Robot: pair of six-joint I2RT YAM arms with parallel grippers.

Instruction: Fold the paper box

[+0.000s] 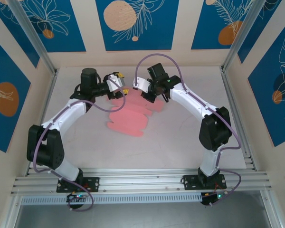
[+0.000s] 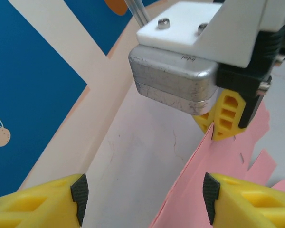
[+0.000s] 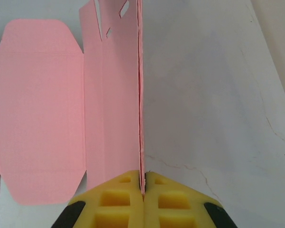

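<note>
The paper box [image 1: 130, 116] is a flat pink cut-out sheet with tabbed edges lying mid-table. Its far edge is lifted and folded upright, seen edge-on as the raised flap [image 3: 140, 95] in the right wrist view. My right gripper [image 3: 143, 190] is shut on that raised edge of the paper box [image 3: 38, 109]. My left gripper [image 2: 145, 194] stands open just left of the lifted flap, the pink card [image 2: 213, 185] running in front of its right finger; nothing is pinched between its pads. In the top view the left gripper [image 1: 122, 90] and right gripper [image 1: 140, 93] meet at the sheet's far edge.
The white table [image 1: 180, 137] has faint cracks in its surface. Beige walls with blue panels [image 1: 137, 21] and aluminium posts [image 1: 35, 40] enclose it. A rail [image 1: 142, 180] carrying both arm bases runs along the near edge.
</note>
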